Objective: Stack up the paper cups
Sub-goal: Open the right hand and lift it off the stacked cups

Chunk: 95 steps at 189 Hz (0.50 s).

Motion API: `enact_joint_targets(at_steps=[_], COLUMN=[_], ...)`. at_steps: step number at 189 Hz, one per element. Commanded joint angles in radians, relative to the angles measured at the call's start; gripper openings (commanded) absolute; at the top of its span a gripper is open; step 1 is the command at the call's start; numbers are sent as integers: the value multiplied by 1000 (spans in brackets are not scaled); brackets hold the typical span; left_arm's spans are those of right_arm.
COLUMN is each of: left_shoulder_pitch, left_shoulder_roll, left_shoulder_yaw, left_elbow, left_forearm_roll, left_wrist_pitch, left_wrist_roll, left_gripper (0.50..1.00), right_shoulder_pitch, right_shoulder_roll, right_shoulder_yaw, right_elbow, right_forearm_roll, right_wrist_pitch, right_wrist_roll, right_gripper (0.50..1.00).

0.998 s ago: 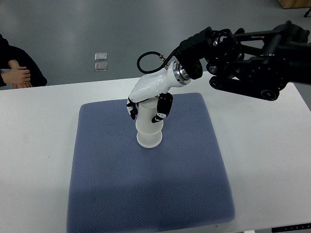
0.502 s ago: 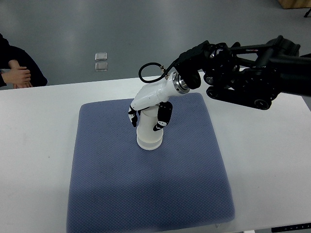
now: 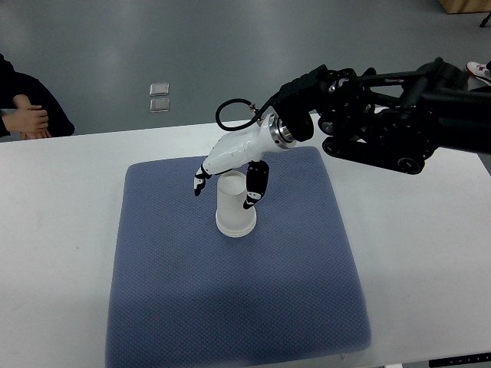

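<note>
The right hand (image 3: pixel 230 170) is hovering over the paper cup stack (image 3: pixel 235 205), its fingers (image 3: pixel 200 182) spreading apart and gripping nothing; the thumb side is hanging just beside the stack's right wall. Directly below the hand, the stack is standing mouth-down on the blue mat (image 3: pixel 230 307), which is covering the white worktop (image 3: pixel 61 230). Judging from the released hand and the upright stack, the stacking is appearing complete; no loose cup is showing anywhere around the hand.

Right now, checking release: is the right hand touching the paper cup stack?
Cannot tell: in the top view the right hand overlaps the paper cup stack, thumb beside it; no plain gap.
</note>
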Motion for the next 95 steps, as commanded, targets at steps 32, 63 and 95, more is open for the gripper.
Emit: enact_joint_targets(at_steps=[32,63,95], left_shoulder_pitch=[0,0,0], left_shoulder_roll=[0,0,0], left_shoulder_yaw=[-1,1,-1], left_elbow=[0,0,0], left_forearm_roll=[0,0,0], left_wrist_pitch=[0,0,0], left_wrist_roll=[-1,0,-1], left_gripper=[1000,1000,1000], right_shoulder_pitch=[31,61,86], right_shoulder_roll=[-17,-39,-48], right_shoulder_yaw=[7,8,13], right_elbow=[0,0,2], right_forearm_roll=[13,19,32], right_wrist_pitch=[3,12,17], right_wrist_roll=[0,0,2], right_gripper=[907,911,915])
